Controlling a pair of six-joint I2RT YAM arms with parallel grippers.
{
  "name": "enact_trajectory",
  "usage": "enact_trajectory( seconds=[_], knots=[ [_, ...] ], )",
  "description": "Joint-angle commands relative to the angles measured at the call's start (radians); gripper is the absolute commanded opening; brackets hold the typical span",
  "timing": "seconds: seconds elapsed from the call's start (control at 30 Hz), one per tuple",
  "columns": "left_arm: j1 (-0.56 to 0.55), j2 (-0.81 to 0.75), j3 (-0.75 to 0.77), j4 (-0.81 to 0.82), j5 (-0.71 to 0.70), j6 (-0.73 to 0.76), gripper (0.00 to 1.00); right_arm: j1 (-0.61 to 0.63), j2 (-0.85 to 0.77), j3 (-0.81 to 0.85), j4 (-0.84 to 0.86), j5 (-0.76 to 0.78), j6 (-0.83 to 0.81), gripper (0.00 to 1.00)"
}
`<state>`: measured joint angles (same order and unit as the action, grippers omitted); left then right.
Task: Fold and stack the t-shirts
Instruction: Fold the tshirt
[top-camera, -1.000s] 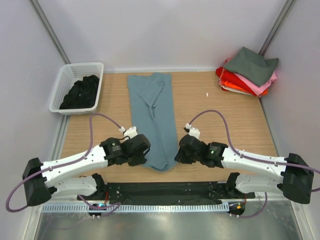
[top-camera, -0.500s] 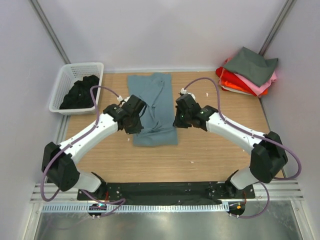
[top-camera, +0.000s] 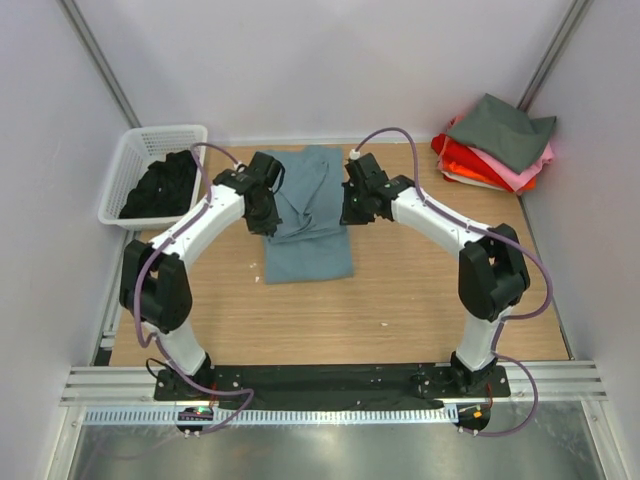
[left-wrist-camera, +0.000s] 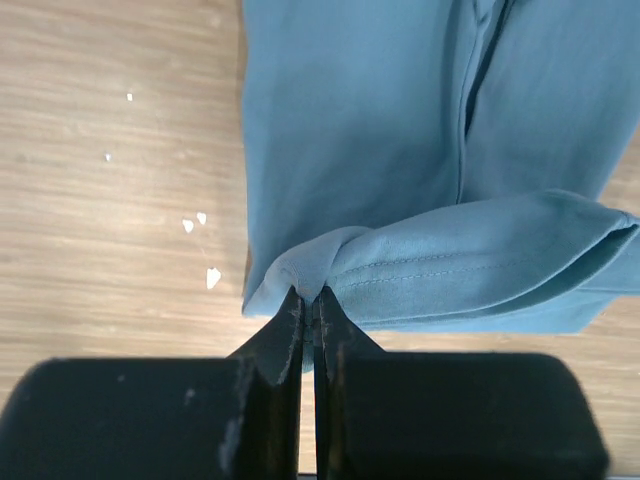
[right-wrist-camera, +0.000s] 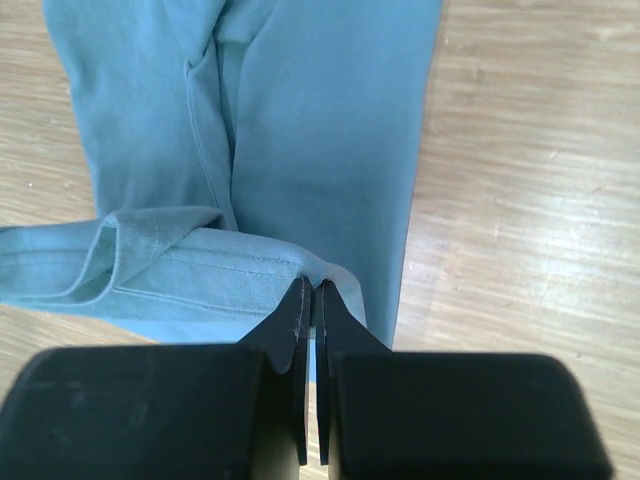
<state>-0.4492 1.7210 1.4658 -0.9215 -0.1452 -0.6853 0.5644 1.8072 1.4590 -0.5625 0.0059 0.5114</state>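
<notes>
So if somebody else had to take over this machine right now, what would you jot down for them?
Grippers: the left gripper is shut on one hem corner of the blue-grey t-shirt. The right gripper is shut on the other corner.
Where things are: the blue-grey t-shirt lies mid-table, sides folded in, with its hem held doubled over its body. The folded stack sits in the far right corner, dark grey on top. A black t-shirt lies in the white basket, far left.
Done: several shirts are folded and stacked.
Left: finish this fold, add it to the stack, then probably the black one.
</notes>
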Motion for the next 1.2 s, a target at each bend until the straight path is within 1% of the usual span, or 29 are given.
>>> enact_trajectory(
  seconds=[0.0,0.37,0.6,0.67,0.7,0.73,0.77,0.8,0.83,0.87,0.9,0.97,1.0,1.03,1.1,1.13,1.17],
  knots=[
    [0.032,0.037,0.079,-0.014,0.013,0.055,0.00,-0.026,0.021,0.090,-0.011,-0.029,-0.047,0.01],
    [0.090,0.219,0.263,-0.050,0.032,0.089,0.00,-0.081,0.211,0.313,-0.065,-0.053,-0.097,0.01],
    [0.107,0.354,0.405,-0.086,0.027,0.093,0.00,-0.107,0.334,0.409,-0.071,-0.070,-0.105,0.01],
    [0.125,0.408,0.441,-0.096,0.029,0.090,0.01,-0.121,0.378,0.455,-0.073,-0.073,-0.109,0.01],
    [0.130,0.426,0.479,-0.112,0.032,0.090,0.04,-0.127,0.392,0.475,-0.083,-0.078,-0.111,0.02],
    [0.138,0.443,0.501,-0.122,0.041,0.089,0.06,-0.133,0.409,0.494,-0.085,-0.084,-0.114,0.05],
    [0.148,0.465,0.519,-0.128,0.045,0.092,0.09,-0.147,0.422,0.535,-0.086,-0.096,-0.119,0.11],
    [0.153,0.501,0.562,-0.144,0.050,0.095,0.22,-0.153,0.452,0.560,-0.097,-0.106,-0.128,0.37],
    [0.167,0.521,0.588,-0.157,0.059,0.099,0.32,-0.161,0.464,0.586,-0.105,-0.118,-0.132,0.52],
    [0.173,0.538,0.619,-0.172,0.053,0.101,0.44,-0.178,0.477,0.647,-0.115,-0.124,-0.136,0.67],
    [0.181,0.569,0.681,-0.210,0.047,0.099,0.59,-0.187,0.495,0.675,-0.134,-0.133,-0.142,0.70],
    [0.204,0.583,0.746,-0.249,0.038,0.098,0.63,-0.218,0.497,0.743,-0.155,-0.158,-0.142,0.71],
    [0.210,0.581,0.790,-0.281,0.027,0.098,0.66,-0.225,0.489,0.748,-0.161,-0.165,-0.143,0.72],
    [0.219,0.562,0.801,-0.289,0.015,0.098,0.66,-0.230,0.453,0.742,-0.163,-0.167,-0.145,0.72],
    [0.224,0.516,0.776,-0.292,-0.033,0.101,0.68,-0.235,0.397,0.663,-0.142,-0.167,-0.154,0.73],
    [0.224,0.455,0.751,-0.289,-0.045,0.102,0.70,-0.235,0.324,0.614,-0.126,-0.170,-0.152,0.73],
    [0.224,0.421,0.714,-0.262,-0.051,0.102,0.70,-0.235,0.287,0.497,-0.090,-0.188,-0.145,0.73]
  ],
)
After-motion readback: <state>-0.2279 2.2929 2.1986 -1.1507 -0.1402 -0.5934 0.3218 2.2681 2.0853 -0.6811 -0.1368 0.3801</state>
